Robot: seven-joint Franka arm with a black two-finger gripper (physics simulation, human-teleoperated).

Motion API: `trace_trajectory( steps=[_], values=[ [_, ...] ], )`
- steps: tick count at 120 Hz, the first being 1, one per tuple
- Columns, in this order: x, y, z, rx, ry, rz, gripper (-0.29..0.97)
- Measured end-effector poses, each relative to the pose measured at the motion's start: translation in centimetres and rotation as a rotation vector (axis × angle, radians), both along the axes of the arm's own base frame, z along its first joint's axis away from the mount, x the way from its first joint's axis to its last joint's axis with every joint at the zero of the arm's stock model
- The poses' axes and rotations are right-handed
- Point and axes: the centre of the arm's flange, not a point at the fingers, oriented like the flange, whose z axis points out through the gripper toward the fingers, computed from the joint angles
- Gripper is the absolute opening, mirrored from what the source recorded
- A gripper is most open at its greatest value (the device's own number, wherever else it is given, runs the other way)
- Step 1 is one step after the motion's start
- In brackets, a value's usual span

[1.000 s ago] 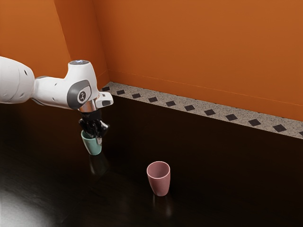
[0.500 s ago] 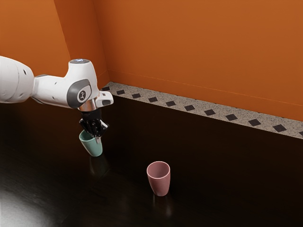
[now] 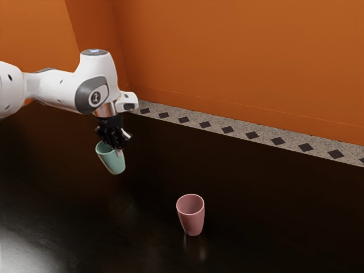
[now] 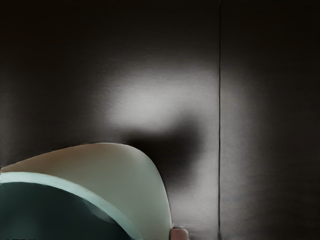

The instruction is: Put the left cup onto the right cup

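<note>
A teal cup point(image 3: 111, 158) hangs tilted in the air above the dark table, toward the exterior view's left. My black gripper point(image 3: 115, 146) is shut on its rim, one finger inside and one outside. In the wrist view the same teal cup point(image 4: 90, 190) looms just under my hand, its rim and dark inside showing. A pink cup point(image 3: 190, 214) stands upright on the table, lower and toward the exterior view's right of the held cup, well apart from it.
The dark glossy table point(image 3: 256, 193) stretches around both cups. A speckled strip with black diamonds point(image 3: 250, 134) runs along the back below the orange wall point(image 3: 239, 51).
My gripper has risen with the teal cup, lifting it off the table. The pink cup has stayed where it was.
</note>
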Motion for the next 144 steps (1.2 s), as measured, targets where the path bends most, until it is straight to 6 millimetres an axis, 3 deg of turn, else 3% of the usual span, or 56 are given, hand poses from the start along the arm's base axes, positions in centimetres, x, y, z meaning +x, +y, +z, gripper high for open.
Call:
trace_trajectory(
  steps=[17,38,97,144],
  values=[
    [-1.0,-2.7,2.9,-0.005,-0.002,-0.006,-0.11],
    [-2.4,-6.0,5.0,-0.007,0.018,0.001,-0.11],
    [-4.8,-15.5,6.9,0.000,0.032,0.051,-0.11],
    [-6.0,-22.6,9.9,0.002,0.009,0.093,-0.11]
  ],
)
